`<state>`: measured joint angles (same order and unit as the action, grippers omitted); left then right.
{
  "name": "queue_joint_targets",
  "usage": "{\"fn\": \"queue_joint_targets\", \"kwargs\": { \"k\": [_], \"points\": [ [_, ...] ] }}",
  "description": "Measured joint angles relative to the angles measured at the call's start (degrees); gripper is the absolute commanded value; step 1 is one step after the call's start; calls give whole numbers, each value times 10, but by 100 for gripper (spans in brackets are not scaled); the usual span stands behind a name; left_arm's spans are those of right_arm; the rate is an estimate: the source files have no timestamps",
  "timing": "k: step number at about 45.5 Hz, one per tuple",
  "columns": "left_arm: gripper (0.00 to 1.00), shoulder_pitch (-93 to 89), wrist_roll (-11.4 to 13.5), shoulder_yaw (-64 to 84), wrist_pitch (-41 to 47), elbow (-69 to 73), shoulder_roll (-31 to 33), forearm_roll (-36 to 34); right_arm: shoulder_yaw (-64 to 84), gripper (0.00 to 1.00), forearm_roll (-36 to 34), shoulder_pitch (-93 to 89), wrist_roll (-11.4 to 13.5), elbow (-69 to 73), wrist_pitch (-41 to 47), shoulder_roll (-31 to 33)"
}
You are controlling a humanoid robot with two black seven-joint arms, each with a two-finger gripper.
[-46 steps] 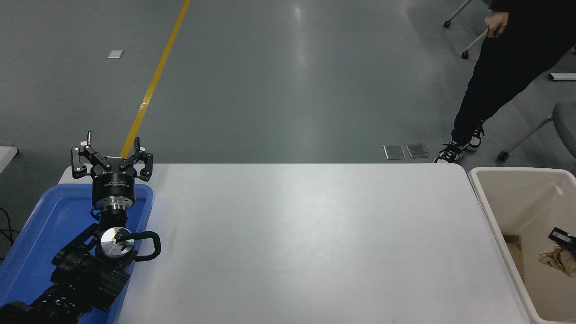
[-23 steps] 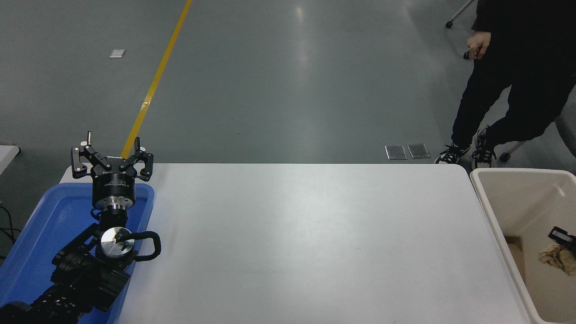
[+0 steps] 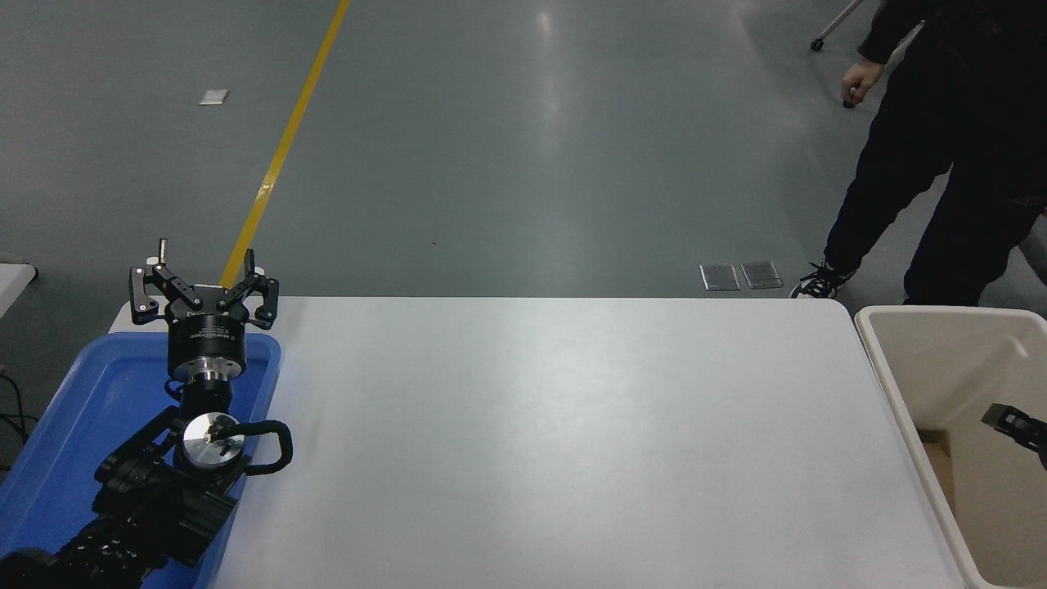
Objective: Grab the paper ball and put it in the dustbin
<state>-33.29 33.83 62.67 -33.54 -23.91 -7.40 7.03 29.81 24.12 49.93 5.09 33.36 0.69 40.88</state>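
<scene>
i have just one view, the head camera, sitting high on my side of the white table (image 3: 556, 425) and facing forward and down across it. the tabletop's far edge fits in frame, with grey floor (image 3: 507, 147) beyond it filling the upper half. my left arm (image 3: 155, 483) enters at the lower left corner, pointing away from the lens. the frame's right edge cuts through the dustbin (image 3: 900, 327), and its top right corner cuts off a person (image 3: 941, 147) standing past the far side.

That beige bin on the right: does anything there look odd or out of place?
Nothing stands out. The bin stands upright off the table's right end, and one black tip of the right gripper pokes in over it. No paper ball shows.
</scene>
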Motion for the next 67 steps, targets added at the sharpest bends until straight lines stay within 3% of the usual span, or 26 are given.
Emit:
{"fn": "queue_joint_targets", "kwargs": {
  "k": [15,24,34,55,67],
  "points": [
    [99,0,-1,0,0,0,1,-1,130,100,7,275,2,177,93,60],
    [99,0,-1,0,0,0,1,-1,233,100,6,485,3,334,163,37],
    [99,0,-1,0,0,0,1,0,314,100,-33,656,0,486,230,-63],
    [99,1,-1,0,0,0,0,0,358,100,-245,792,-2,552,346,-331],
    [99,1,-1,0,0,0,0,0,370,100,-311,777,-2,515,355,-386]
  ]
}}
